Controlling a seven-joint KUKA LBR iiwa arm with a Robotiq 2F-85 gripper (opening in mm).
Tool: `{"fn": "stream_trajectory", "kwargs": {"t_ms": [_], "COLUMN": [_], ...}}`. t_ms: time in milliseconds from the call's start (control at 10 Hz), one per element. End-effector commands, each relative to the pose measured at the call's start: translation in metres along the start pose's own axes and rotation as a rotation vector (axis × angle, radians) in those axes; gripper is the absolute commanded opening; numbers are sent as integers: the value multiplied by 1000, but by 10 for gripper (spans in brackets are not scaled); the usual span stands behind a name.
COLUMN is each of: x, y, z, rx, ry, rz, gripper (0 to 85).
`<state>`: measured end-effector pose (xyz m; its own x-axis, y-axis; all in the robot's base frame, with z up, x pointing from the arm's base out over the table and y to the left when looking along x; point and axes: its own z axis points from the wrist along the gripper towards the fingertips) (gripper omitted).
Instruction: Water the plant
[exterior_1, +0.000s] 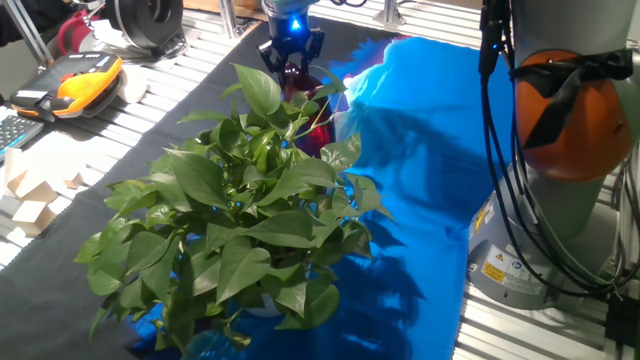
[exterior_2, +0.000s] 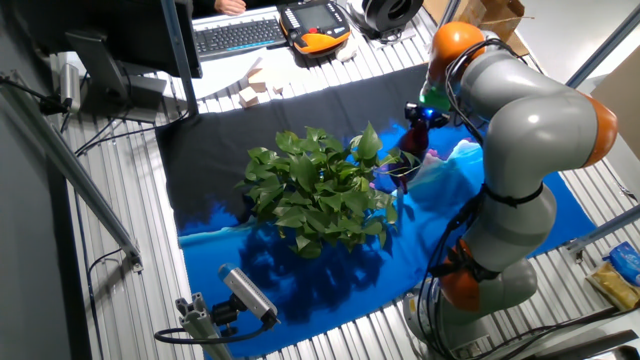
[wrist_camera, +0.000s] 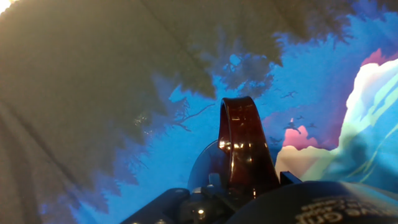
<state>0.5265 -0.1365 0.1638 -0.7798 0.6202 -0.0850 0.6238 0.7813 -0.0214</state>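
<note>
Plant (exterior_1: 240, 215) fronting watering can (exterior_1: 312, 118), end effector (exterior_1: 291, 62).

Plant (exterior_1: 245, 215) in the middle of the cloth (exterior_1: 430, 150). Watering can (exterior_1: 305, 95) just behind it, under the gripper (exterior_1: 291, 52).

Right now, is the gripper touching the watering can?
I can't tell: the hand view shows the watering can handle rising from between the fingers of the gripper.

I can't see the plant's (exterior_1: 235, 215) pot; leaves hide it. Leaves also cover part of the watering can (exterior_1: 312, 120), and I can't tell the gripper's grip.
</note>
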Motion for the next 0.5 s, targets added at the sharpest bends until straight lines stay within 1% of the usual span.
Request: {"fn": "stream_trajectory", "kwargs": {"t_ms": [0, 100, 200, 400], "x": [0, 0, 0, 2], "y": [0, 0, 0, -1], "z": [0, 0, 0, 3], "rx": [-2, -4, -6, 6], "ry": [6, 14, 34, 34], "rz": [-7, -13, -9, -11], "gripper": [0, 0, 0, 0]}}
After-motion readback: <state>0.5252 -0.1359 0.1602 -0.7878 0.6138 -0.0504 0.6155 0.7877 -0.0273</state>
